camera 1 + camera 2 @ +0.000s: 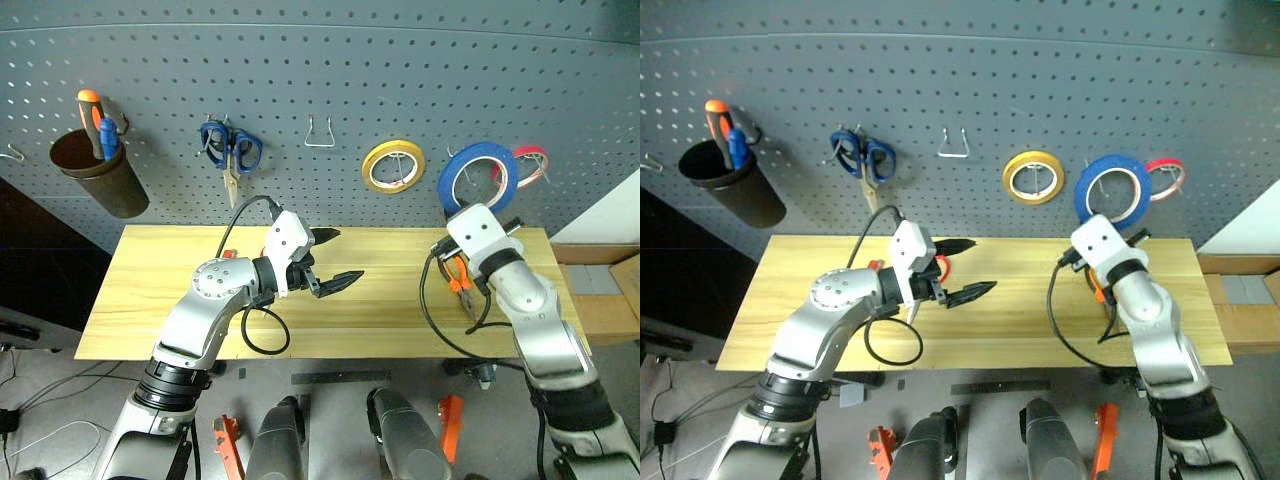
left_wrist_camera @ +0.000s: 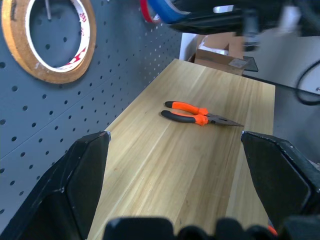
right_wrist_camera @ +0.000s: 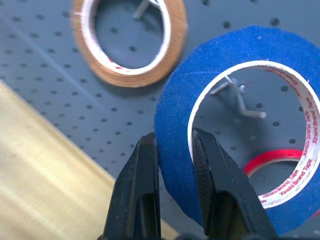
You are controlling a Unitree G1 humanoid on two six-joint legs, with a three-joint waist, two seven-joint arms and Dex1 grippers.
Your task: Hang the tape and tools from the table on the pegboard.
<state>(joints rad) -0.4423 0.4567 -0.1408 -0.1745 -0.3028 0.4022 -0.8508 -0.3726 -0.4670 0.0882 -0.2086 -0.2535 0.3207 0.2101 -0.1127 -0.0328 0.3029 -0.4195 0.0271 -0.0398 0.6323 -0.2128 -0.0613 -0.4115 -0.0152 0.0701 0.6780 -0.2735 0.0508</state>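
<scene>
My right gripper (image 3: 175, 145) is shut on the wall of the blue tape (image 3: 172, 102), holding the ring upright close in front of the pegboard (image 1: 150, 70). A metal hook (image 3: 241, 102) shows through the ring's open centre; I cannot tell if they touch. The tape (image 1: 478, 177) sits between the yellow and red-pink rolls. The orange-and-black pliers (image 2: 199, 115) lie flat on the table (image 1: 150, 300), below my right wrist. My left gripper (image 1: 340, 256) hovers open and empty over the table's middle. A red scissors handle (image 1: 940, 266) peeks out behind it.
On the pegboard hang a yellow roll (image 1: 393, 165), a red-pink roll (image 1: 532, 158), blue-handled scissors (image 1: 231, 150), an empty wire hook (image 1: 319, 133) and a dark cup (image 1: 100, 175) holding orange and blue handles. Cardboard boxes (image 1: 610, 285) stand right of the table.
</scene>
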